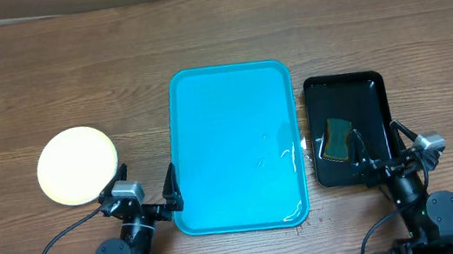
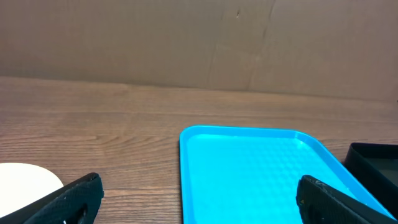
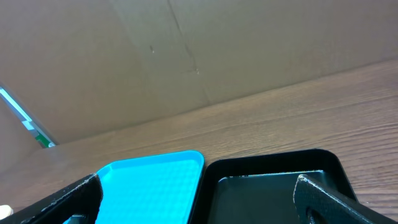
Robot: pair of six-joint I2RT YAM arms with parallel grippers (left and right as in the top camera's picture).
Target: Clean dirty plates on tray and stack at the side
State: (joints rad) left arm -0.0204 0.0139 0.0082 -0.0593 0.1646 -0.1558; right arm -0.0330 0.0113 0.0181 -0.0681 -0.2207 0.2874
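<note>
The turquoise tray lies in the middle of the table, and its surface shows only a few wet glints. A round pale yellow plate rests on the wood to its left; I cannot tell whether others lie under it. My left gripper hovers open at the tray's near left corner, with nothing between its fingers. In the left wrist view the gripper spans the tray's left rim, and the plate's edge shows at the lower left. My right gripper is open over the black tray's near edge.
A glossy black tray right of the turquoise one holds a yellow-and-green sponge. In the right wrist view the open gripper faces both the black tray and the turquoise tray. A cardboard wall stands behind the table.
</note>
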